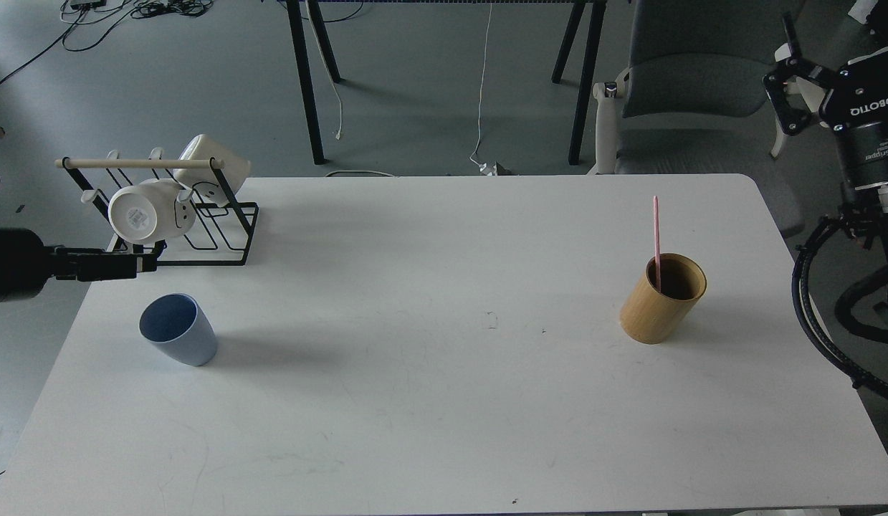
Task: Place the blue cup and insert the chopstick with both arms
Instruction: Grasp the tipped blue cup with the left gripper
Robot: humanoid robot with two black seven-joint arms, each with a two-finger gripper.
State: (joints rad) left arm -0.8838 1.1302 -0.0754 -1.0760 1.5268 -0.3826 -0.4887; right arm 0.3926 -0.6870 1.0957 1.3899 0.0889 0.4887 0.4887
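Pale blue cup: upright, mouth open, tapered to its base, empty, near the table's left edge, about midway along it. Pink chopstick: thin, straight, standing nearly upright inside a tan holder toward the right edge, upper half protruding above the rim.

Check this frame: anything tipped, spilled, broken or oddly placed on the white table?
Nothing stands out. The pale blue plastic tumbler stands upright at left; the thin pink stick leans inside the upright tan bamboo holder.
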